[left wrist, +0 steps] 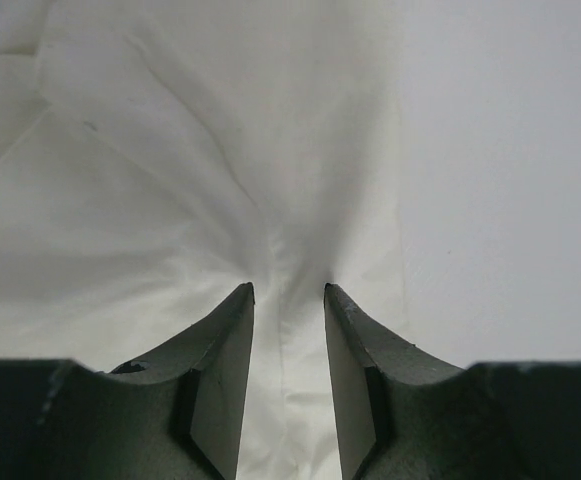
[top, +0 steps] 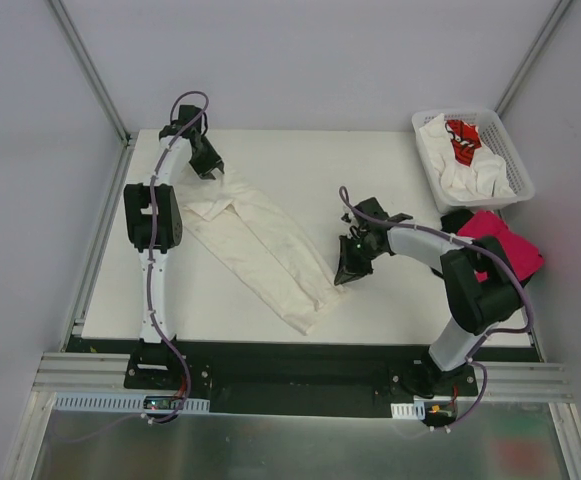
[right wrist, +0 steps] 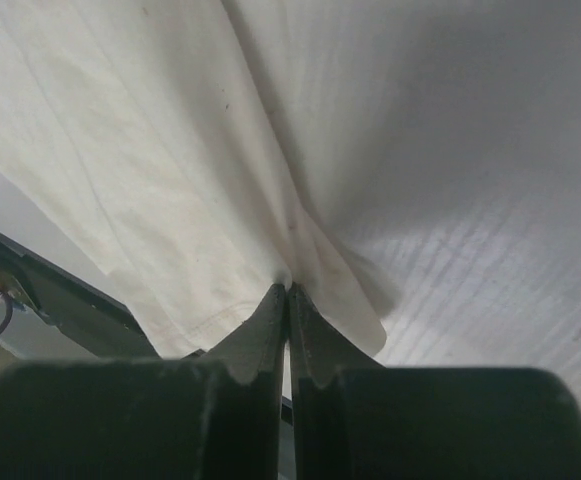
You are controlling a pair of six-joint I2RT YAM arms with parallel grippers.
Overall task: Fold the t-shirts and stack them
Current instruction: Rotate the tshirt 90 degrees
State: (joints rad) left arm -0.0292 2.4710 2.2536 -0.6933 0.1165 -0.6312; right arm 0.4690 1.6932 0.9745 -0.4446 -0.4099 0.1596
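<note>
The cream t-shirt [top: 260, 245] lay stretched diagonally across the table [top: 370, 175]. The left end effector [top: 208, 168], narrow, was over gathered cloth at the shirt's far end. The right end effector [top: 348, 268], fingers pressed together, clamped the shirt's near right edge. A magenta t-shirt [top: 505, 245] lay beside the basket [top: 511, 150].

From above, the left arm [top: 153, 215] covers the far left part of the cream t-shirt [top: 260, 245], and the left gripper [top: 210, 170] hides the cloth beneath it. In the left wrist view its fingers [left wrist: 220, 370] stand apart over gathered creases; whether they pinch cloth cannot be told. The right gripper [right wrist: 288, 288], pressed closed, hides the fold it holds. The right arm [top: 475, 285] covers part of the pink t-shirt [top: 510, 245] and most of the black t-shirt [top: 457, 220]. In the basket [top: 515, 165], the number of crumpled shirts [top: 470, 175] is unclear, and the red print [top: 462, 140] is too small to read.
</note>
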